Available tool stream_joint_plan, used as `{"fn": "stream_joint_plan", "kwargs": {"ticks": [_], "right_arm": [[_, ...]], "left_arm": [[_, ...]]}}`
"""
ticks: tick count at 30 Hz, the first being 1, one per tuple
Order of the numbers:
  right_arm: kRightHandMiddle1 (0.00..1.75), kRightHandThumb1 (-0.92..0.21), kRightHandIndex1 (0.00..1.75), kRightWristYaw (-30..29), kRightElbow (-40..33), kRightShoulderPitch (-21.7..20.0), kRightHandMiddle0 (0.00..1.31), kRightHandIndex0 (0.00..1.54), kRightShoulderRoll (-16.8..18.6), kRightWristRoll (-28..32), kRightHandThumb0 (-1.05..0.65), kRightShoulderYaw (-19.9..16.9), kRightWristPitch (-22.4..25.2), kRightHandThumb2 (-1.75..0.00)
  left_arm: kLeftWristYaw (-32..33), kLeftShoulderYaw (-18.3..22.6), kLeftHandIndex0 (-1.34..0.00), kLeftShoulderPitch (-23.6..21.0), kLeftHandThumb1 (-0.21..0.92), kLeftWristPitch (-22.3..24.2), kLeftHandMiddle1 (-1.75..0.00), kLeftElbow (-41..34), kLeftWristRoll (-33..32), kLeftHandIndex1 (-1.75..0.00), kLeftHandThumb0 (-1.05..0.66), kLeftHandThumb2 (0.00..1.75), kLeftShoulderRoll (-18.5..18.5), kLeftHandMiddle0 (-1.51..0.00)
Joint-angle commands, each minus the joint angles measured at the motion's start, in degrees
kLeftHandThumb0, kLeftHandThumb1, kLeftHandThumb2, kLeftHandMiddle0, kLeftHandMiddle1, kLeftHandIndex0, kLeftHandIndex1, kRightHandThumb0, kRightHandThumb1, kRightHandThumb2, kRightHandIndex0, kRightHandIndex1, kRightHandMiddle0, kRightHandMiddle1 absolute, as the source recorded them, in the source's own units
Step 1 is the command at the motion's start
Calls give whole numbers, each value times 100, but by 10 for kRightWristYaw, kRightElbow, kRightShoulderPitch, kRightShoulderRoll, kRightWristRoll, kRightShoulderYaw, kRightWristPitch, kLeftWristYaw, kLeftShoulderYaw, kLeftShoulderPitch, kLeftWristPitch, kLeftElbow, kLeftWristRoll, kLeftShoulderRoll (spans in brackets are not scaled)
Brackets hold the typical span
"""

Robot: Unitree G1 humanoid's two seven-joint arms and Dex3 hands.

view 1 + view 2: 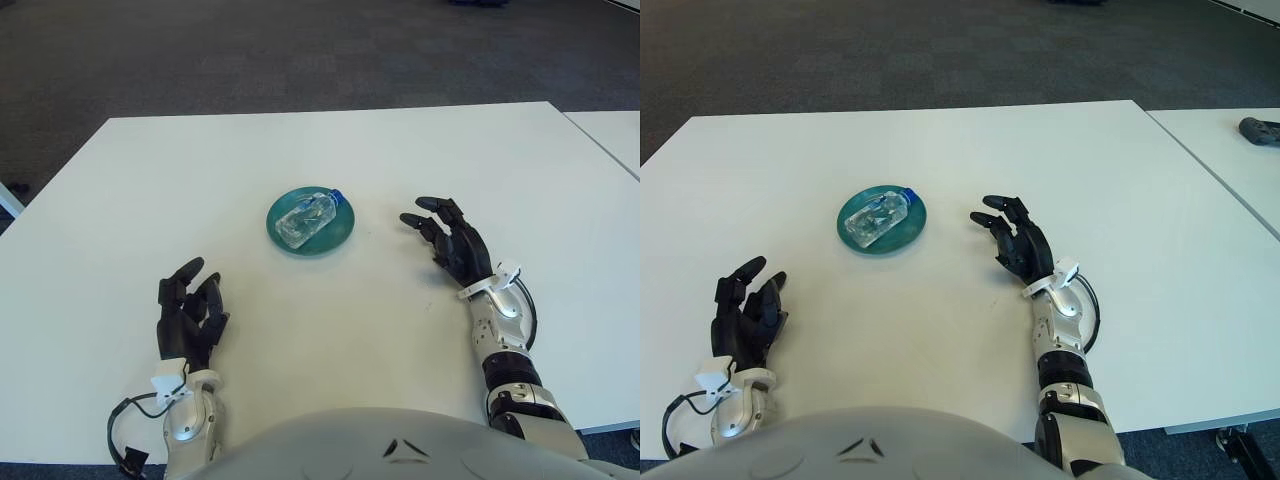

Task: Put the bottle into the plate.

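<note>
The bottle [307,220] lies on its side in the plate [342,232], long axis diagonal, blue cap pointing away and to the right. The right hand [452,243] is right of the plate, released, grasping nothing. The left hand [188,318] shows near the surface's [150,180] front edge, fingers relaxed.

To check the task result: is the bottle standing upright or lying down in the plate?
Lying down. The bottle rests on its side inside the teal plate, blue cap pointing away from the robot.
</note>
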Motion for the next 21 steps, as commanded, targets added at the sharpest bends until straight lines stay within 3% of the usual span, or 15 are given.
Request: {"fn": "stream_joint_plan", "kwargs": {"ticks": [1,21], "right_arm": [[107,-77,78,-2,40,39,9,42,31,14,-70,1,6,-68],[108,-75,80,5,42,38,11,42,31,15,-65,0,-1,-71]], "left_arm": [[3,-1,-21,-9,92,-3,-63,1,6,-100,-64,56,-9,-47],[9,-2,-22,-11,92,-6,-64,3,11,-101,-63,53,-11,-47]]}}
